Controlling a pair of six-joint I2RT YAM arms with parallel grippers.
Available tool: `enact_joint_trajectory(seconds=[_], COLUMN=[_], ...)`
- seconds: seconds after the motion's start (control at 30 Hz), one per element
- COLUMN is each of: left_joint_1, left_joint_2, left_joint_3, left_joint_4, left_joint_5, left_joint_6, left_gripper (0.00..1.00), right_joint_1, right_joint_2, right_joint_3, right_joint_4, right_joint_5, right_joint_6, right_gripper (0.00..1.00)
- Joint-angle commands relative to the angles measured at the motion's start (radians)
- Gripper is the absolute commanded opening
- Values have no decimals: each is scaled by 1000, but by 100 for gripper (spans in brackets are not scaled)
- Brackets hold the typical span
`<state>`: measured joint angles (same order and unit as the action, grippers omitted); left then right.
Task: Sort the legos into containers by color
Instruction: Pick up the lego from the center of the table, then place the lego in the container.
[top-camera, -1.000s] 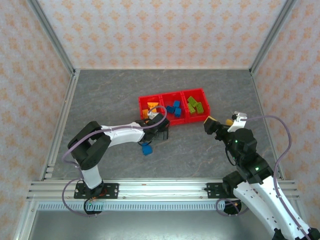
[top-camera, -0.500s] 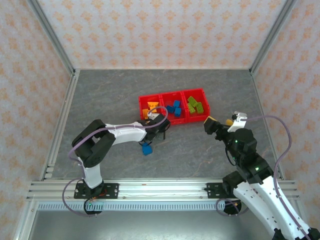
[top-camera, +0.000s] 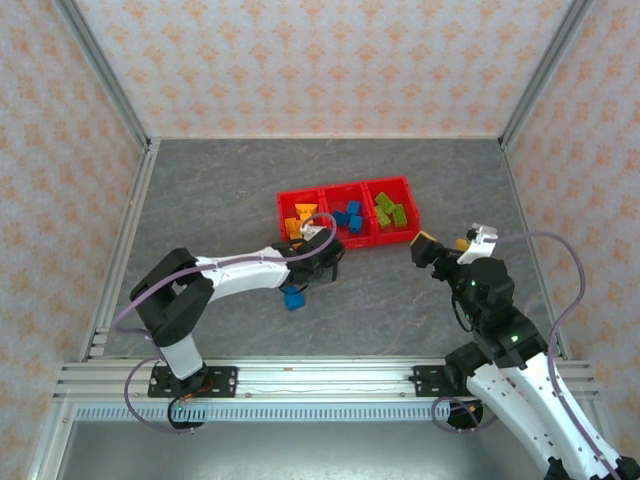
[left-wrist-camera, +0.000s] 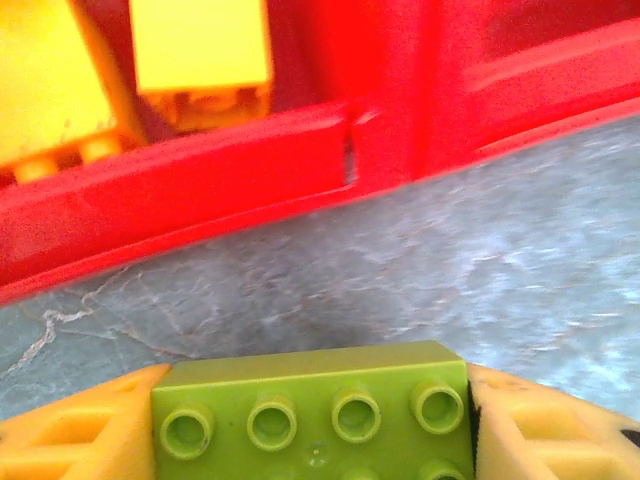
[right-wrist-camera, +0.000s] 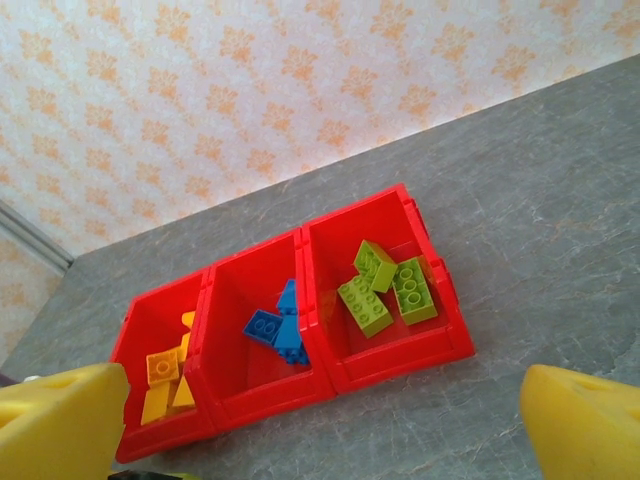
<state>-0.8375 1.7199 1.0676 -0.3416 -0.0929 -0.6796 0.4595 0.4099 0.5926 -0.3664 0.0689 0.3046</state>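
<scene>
Green lego (left-wrist-camera: 315, 410) now tight in L gripper (left-wrist-camera: 315, 440), earlier wide; R gripper (right-wrist-camera: 322, 420) wide apart.

bright, even light (close-up soft)

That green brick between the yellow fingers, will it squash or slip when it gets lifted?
Probably stiff: the green brick shows sharp, straight edges with the left gripper pressed against both ends. Its glossy plastic might slip a little. Flat-sided, it looks unlikely to roll.
</scene>
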Motion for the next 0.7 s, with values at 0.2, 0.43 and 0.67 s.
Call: enact_joint_trajectory(seconds=[0.2,0.43,0.67], left_joint_1=[-7,-5,-5], left_joint_2=[68,307,543], left_joint_3=[356,671,1019], left_joint_4=[-107,-108,-147], left_joint_5=[-105,-54,-4], left_joint_6=[200,345,392], left_gripper=[50,51,52], right_joint_1=[9,8,10], right_joint_2=[-67,-80,-80], right_joint_3=[-12,-17,-19], right_joint_4=[6,9,10], right_joint_5=[112,121,131], right_joint_6=[38,41,43], right_gripper=[100,100,100])
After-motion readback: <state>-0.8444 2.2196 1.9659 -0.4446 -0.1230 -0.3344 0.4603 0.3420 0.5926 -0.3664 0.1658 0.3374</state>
